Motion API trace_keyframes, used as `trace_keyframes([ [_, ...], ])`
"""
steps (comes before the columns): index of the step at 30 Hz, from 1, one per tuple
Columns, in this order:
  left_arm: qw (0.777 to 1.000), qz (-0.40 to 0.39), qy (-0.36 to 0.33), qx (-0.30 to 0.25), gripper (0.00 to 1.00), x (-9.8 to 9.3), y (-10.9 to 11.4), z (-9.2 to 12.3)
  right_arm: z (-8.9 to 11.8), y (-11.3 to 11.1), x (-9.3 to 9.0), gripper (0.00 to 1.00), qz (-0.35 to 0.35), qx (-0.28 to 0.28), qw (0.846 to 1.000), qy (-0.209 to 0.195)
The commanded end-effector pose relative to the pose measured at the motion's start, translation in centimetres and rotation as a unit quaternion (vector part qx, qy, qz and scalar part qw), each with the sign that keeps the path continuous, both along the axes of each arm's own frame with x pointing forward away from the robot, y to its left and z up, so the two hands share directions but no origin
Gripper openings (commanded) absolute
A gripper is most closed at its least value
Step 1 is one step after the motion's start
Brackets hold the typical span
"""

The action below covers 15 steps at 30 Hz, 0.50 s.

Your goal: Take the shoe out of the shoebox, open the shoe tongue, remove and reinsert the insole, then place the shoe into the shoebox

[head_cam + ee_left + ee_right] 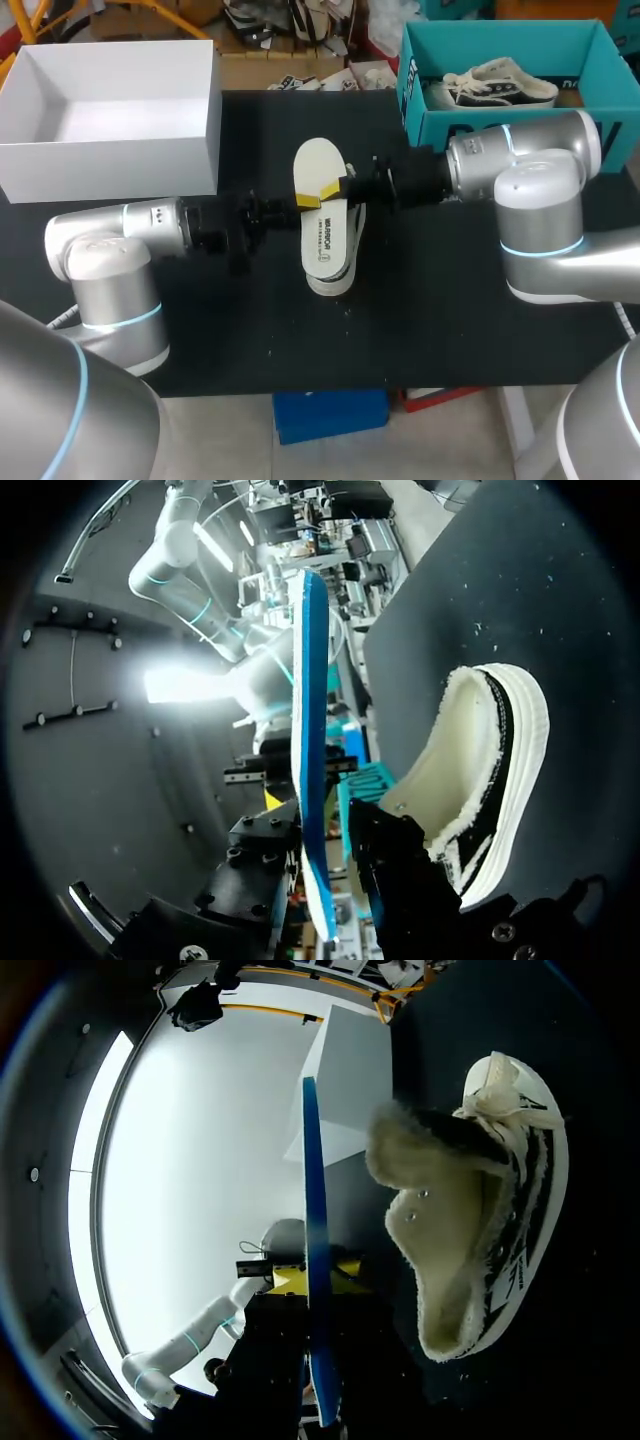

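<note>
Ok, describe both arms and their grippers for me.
The left arm and right arm are silver-grey, built of rounded cylindrical links, with glowing light-blue rings at the joints. The left gripper and right gripper are black and boxy, and their fingers end in bright yellow tips.

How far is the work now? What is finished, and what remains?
Done: the shoe lies on the table, its insole already out. In hand: the right gripper fingers pinch the insole, held clear of the shoe, with the left gripper at it too. Left: reinsert the insole, then box the shoe.
</note>
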<state>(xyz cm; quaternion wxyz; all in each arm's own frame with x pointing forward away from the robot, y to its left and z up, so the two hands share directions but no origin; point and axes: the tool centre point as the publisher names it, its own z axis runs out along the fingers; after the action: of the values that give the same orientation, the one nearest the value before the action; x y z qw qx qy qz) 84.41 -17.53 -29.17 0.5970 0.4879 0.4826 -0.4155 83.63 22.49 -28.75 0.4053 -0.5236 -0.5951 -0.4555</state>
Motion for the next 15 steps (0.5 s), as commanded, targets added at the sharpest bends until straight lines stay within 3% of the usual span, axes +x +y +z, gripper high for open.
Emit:
trace_keyframes([
  [1,1.000,0.002,-0.001,0.001,0.15,0.12,-0.30,-0.13,0.00,0.10,-0.08,0.00,-0.001,0.000,1.000,0.000],
  [7,1.000,0.002,-0.002,-0.001,0.12,0.20,-0.60,0.06,0.00,0.10,-0.08,0.00,-0.001,0.000,1.000,0.000],
  [9,1.000,0.002,-0.002,-0.001,0.00,0.24,-0.66,0.10,0.00,0.10,-0.08,0.00,-0.001,0.000,1.000,0.000],
  [14,1.000,0.009,-0.006,0.011,0.00,0.19,-0.70,0.13,0.00,0.10,-0.08,0.00,-0.001,0.000,1.000,0.000],
  [15,1.000,0.012,-0.005,0.016,0.00,0.13,-0.69,0.09,0.09,0.08,-0.11,0.13,-0.003,0.000,1.000,-0.001],
])
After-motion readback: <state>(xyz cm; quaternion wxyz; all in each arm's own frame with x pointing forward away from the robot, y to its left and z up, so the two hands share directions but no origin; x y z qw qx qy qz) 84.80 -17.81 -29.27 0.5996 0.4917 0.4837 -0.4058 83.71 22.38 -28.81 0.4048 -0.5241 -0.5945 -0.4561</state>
